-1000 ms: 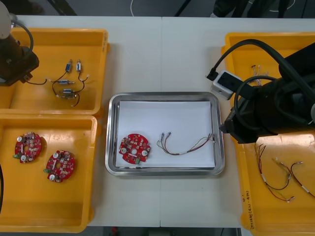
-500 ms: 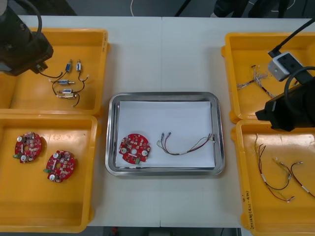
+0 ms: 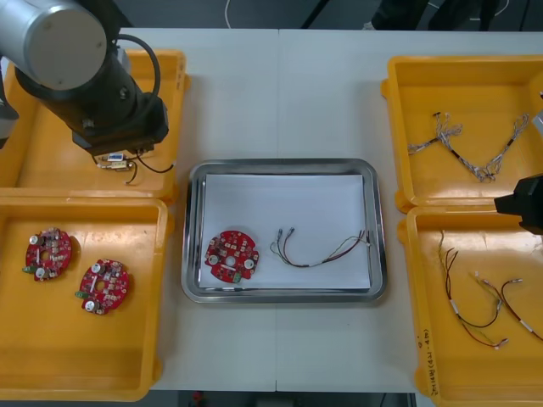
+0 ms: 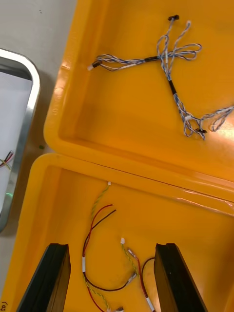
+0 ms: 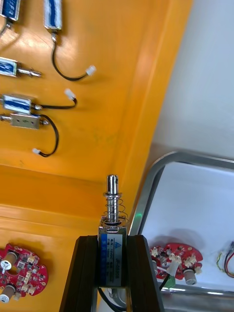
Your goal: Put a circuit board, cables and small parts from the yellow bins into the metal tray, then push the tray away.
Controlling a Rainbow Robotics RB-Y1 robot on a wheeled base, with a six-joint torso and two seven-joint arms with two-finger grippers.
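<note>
Left gripper (image 5: 113, 240) jaws clenched on a small metal part (image 5: 112, 219), black fingers (image 5: 87, 273) clamping its boxy body on both sides, sprung pin pointing out past the tips, a black lead tucked below between the fingers

Part hangs over the inner wall of the far left yellow bin (image 5: 146, 122), close to the far left corner of the metal tray (image 5: 146, 195), not yet over the tray floor

Other small metal parts (image 5: 22, 105) lie loose on that bin's floor, well apart from the held one

In the front view the left arm (image 3: 102, 93) sits over the same bin's tray-side edge

Tray already holds a circuit board (image 3: 232, 255) at its near left and a red and yellow cable (image 3: 318, 250) to the right of it, both on the white liner

Step in hand looks like the carry to the tray. To do it well:
- keep height until both the bin wall and the tray rim (image 3: 284, 166) are passed, so the lead does not snag
- aim for the bare far half of the liner, clear of board and cable
- go low before letting go, since the rounded pin end would likely roll if dropped
- no squeeze change on the way

Right gripper (image 4: 111, 246) jaws released, nothing between them, waiting above the near right yellow bin (image 4: 195, 219) with its red and yellow cables (image 4: 97, 229) beneath
</note>
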